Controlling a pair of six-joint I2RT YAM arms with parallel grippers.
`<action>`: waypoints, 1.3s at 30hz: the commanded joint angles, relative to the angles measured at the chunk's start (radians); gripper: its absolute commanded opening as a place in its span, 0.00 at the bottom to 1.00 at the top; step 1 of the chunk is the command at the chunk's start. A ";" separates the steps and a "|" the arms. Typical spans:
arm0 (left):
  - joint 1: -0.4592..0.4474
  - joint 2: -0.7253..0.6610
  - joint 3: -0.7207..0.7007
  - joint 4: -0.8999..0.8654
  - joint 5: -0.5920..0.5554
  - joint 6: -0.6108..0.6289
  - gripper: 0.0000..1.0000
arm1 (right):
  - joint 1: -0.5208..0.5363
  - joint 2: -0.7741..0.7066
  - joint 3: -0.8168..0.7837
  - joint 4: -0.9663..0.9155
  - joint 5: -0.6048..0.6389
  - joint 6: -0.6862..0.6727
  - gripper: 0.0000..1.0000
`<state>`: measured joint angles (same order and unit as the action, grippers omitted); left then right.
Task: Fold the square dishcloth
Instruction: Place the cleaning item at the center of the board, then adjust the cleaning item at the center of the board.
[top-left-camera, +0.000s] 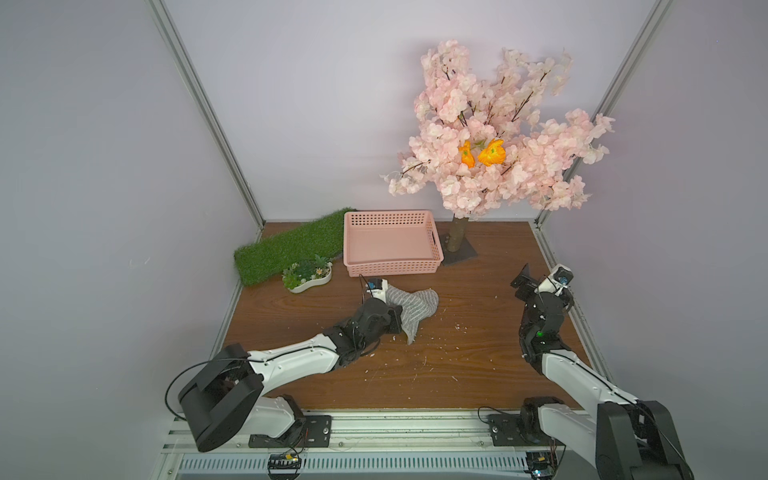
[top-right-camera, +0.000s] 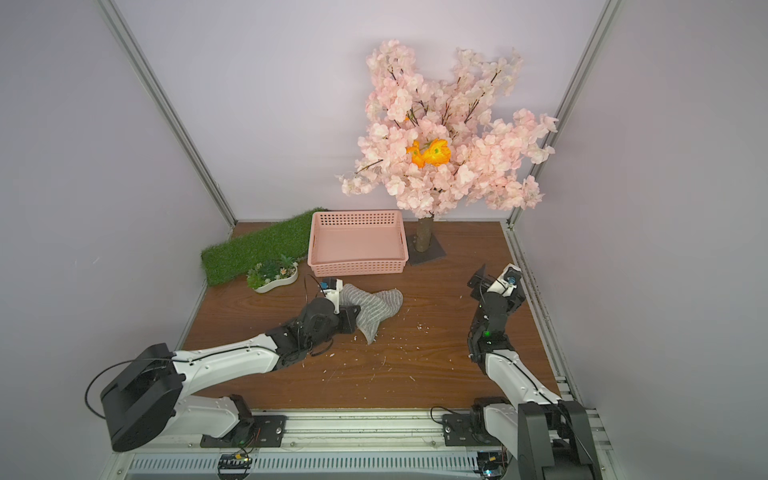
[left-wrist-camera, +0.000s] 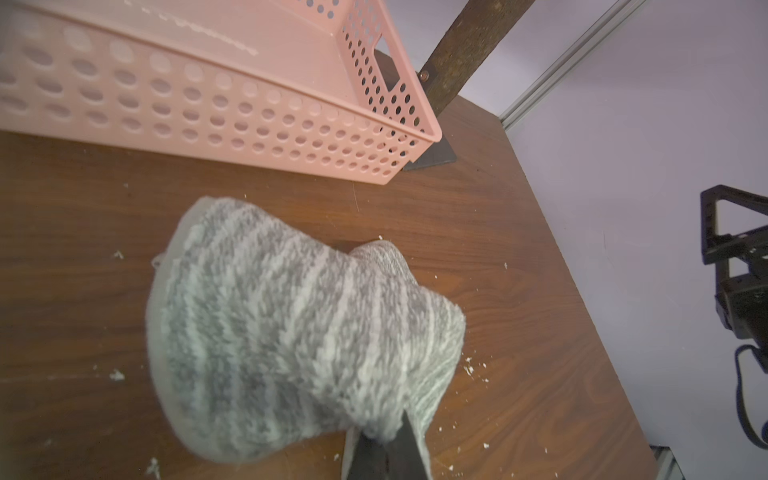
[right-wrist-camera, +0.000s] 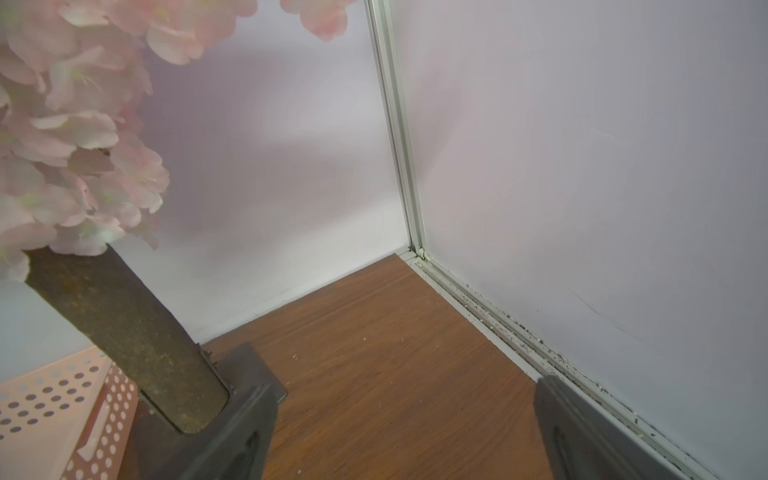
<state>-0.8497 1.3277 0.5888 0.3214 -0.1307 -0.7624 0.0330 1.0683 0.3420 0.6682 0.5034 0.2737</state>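
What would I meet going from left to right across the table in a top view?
Green grass mat → pink basket → blossom tree trunk → right gripper.

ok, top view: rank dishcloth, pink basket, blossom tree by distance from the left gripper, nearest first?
1. square dishcloth: mid-table, pinched in the shut left gripper.
2. pink basket: just behind the cloth, toward the back wall.
3. blossom tree: trunk at the back, past the basket's corner, on the robot's right.
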 joint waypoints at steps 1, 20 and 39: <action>-0.018 -0.054 -0.048 0.000 0.012 -0.091 0.01 | 0.005 0.012 0.061 -0.088 -0.064 -0.001 0.99; 0.036 -0.364 -0.099 -0.400 -0.164 -0.036 0.63 | 0.417 0.171 0.345 -0.723 -0.067 0.200 0.99; 0.218 -0.096 -0.081 -0.246 0.106 0.031 0.90 | 0.873 0.189 0.274 -0.914 -0.138 0.487 0.87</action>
<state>-0.6456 1.2240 0.4980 0.0422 -0.0959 -0.7498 0.8688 1.2915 0.6453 -0.1867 0.3897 0.7033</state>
